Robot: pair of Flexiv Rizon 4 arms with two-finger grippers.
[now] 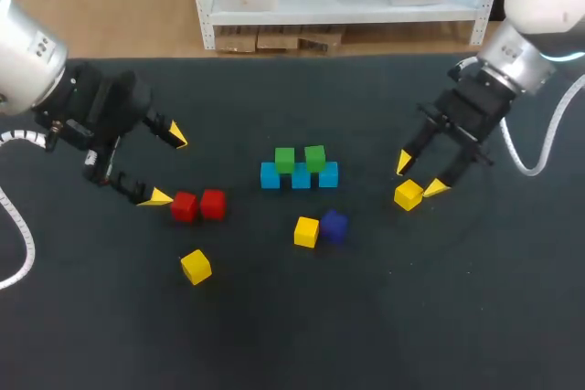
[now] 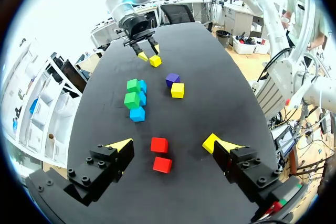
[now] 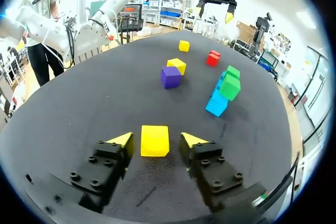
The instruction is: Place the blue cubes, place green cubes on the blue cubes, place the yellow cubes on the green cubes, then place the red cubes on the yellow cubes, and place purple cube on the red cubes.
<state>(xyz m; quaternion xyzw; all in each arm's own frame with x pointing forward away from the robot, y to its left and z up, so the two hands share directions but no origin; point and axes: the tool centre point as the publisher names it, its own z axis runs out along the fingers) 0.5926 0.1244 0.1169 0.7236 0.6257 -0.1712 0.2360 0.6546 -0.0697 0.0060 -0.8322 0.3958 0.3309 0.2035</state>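
- The left hand (image 1: pixel 167 167) hangs over the left part of the dark table (image 1: pixel 366 317). Its two yellow-tipped fingers are spread wide and hold nothing.
- Two red cubes (image 1: pixel 198 205) lie side by side on the table, close together, just beside the nearer left fingertip. In the left wrist view they lie in the broad gap between the fingers and touch neither one.
- The right hand (image 1: pixel 420 175) is low over the right part of the table with its fingers apart.
- One yellow cube (image 3: pixel 155 140) stands on the table between the right fingertips. The right wrist view shows a thin gap on each side of it, so it is straddled but not pinched.
- Three blue cubes (image 1: pixel 301 180) form a short row near the middle of the table.
- Two green cubes (image 1: pixel 284 160) sit on top of that row, next to each other.
- A second yellow cube (image 1: pixel 306 231) and the purple cube (image 1: pixel 334 226) lie just beside each other on the table, in front of the blue row.
- A third yellow cube (image 1: pixel 196 266) lies alone on the table, near the red cubes and well apart from the row.
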